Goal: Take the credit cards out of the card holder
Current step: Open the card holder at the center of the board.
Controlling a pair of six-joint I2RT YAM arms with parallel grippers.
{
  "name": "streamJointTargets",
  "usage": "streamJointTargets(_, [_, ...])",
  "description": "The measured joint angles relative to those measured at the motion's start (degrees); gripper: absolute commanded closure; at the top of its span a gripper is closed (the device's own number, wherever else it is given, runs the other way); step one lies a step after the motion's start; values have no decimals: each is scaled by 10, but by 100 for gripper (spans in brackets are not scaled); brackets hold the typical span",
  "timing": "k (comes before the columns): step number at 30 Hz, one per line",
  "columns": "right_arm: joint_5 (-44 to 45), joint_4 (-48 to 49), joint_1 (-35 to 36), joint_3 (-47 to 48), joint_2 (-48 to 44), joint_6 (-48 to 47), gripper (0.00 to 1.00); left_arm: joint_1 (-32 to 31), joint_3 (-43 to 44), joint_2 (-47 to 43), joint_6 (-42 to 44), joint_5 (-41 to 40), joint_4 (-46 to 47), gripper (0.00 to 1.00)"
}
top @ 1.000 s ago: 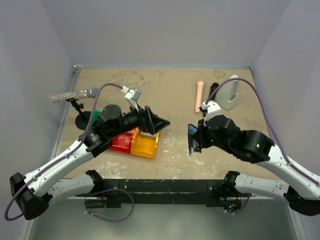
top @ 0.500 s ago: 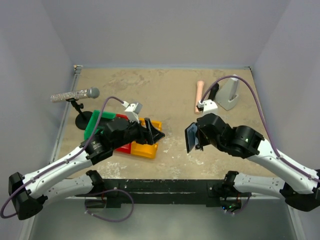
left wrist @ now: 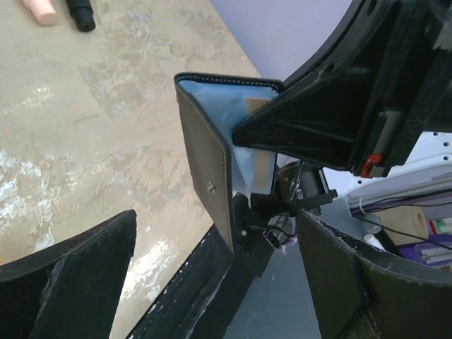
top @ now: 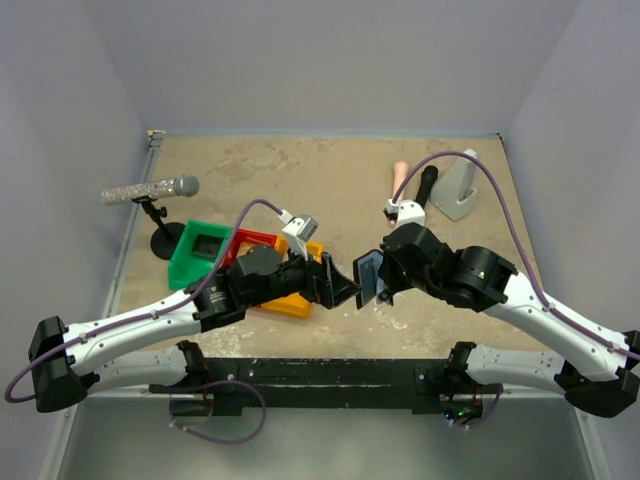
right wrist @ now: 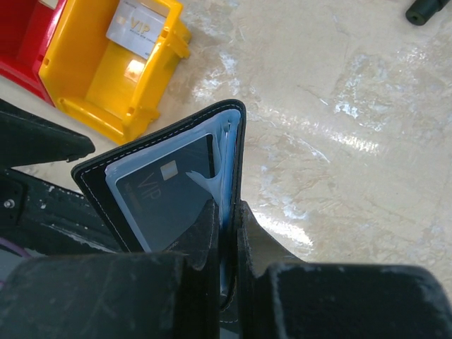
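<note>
Top external view: two robot arms meet nose to nose over the middle of the desk [top: 300, 170], close to its near edge. The right gripper [top: 383, 281] is clamped on the card holder [top: 367, 276], a black bifold wallet held upright and half open, its pale grey-blue lining showing from above. The left gripper [top: 350, 286], jaws spread wide and holding nothing, points at the wallet's free edge from just beside it; whether it touches cannot be told.

Left wrist view: the wallet's black outer flap stands framed between the spread fingers [left wrist: 78, 268]. A tan card [left wrist: 256, 105] shows against the pale lining, with one of the right gripper's fingers lying across that face.

Right wrist view: the closed jaws pinch the wallet by its edge, and a dark card [right wrist: 166, 201] marked VIP sits in a pocket of the inner face. A silvery grey card [right wrist: 140, 28] lies flat in the yellow bin [right wrist: 92, 78]. That bin is joined to a red bin [right wrist: 25, 35] and a green bin [top: 195, 262], which sit left of the wallet, toward the desk's near-left part.

A microphone [top: 150, 189] on a small stand is by the left edge. A pink cylinder [top: 399, 175], a black cylinder [top: 428, 182] and a white stand [top: 460, 186] lie toward the far right corner.
</note>
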Motion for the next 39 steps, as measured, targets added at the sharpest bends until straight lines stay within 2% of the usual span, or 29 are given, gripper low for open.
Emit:
streamJointTargets(2, [-6,3,0,0,0,6,100,0,0,0,0,-5,15,11])
streamJointTargets(17, [-46,22,0,0,0,25,100,0,0,26,6,-15,28,43])
streamJointTargets(23, [-53,32,0,0,0,29,100,0,0,38,16,-15,28,59])
streamJointTargets(24, [-57,33,0,0,0,29,100,0,0,39,16,-14,28,63])
streamJointTargets(29, [-63,37,0,-1,0,29,100,0,0,41,19,-15,28,98])
streamJointTargets(31, [-65,39,0,-3,0,29,99,0,0,41,22,-16,27,100])
streamJointTargets(34, [-66,41,0,-6,-4,28,61,0,0,41,28,-19,23,100])
streamJointTargets(35, [-68,40,0,-6,-6,26,52,-1,0,41,30,-21,21,100])
streamJointTargets(37, [-73,40,0,-6,-14,21,39,-2,5,41,34,-28,2,100])
streamJointTargets(39, [-74,37,0,-6,-34,13,34,-2,14,39,42,-43,-31,100])
